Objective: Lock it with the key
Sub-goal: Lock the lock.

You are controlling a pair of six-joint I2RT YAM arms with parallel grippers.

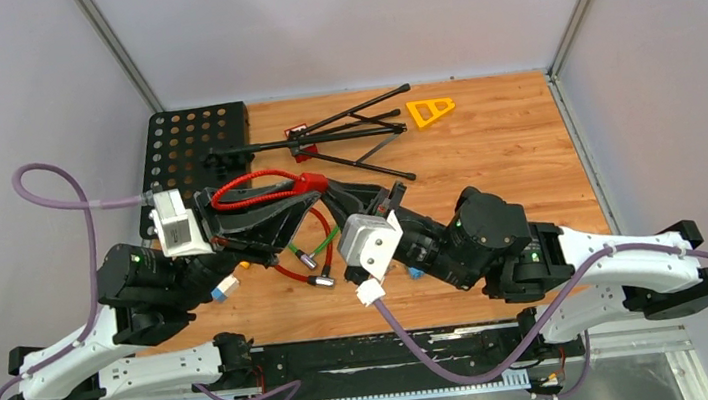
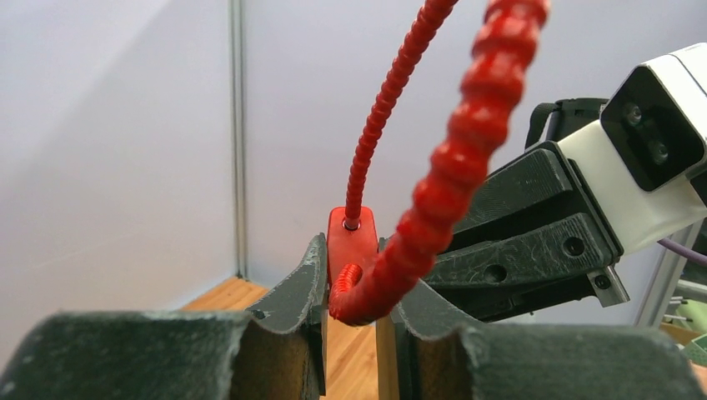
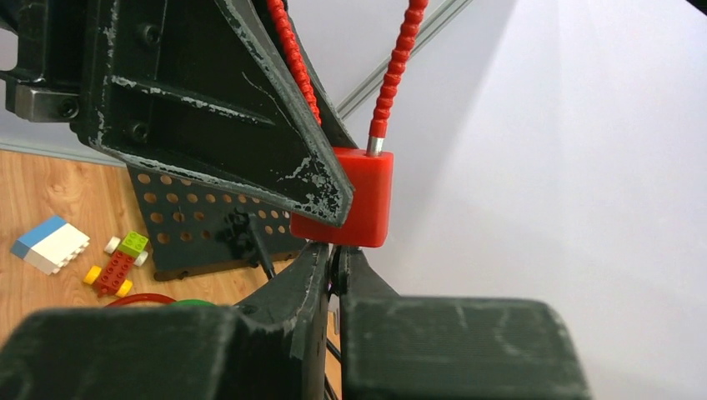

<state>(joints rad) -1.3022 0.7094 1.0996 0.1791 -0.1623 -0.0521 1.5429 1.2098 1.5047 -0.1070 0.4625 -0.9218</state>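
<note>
Top external: 2 arms are holding the cable lock above the table.
Left wrist: left gripper is clamping its red body steady; right wrist: right gripper is pinching nearly closed just under it, probably on a key I can't see.

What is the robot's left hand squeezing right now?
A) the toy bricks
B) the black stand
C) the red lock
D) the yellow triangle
C: the left hand pinches the red lock between its fingers, and the bumpy red cable loops up from it.
</note>
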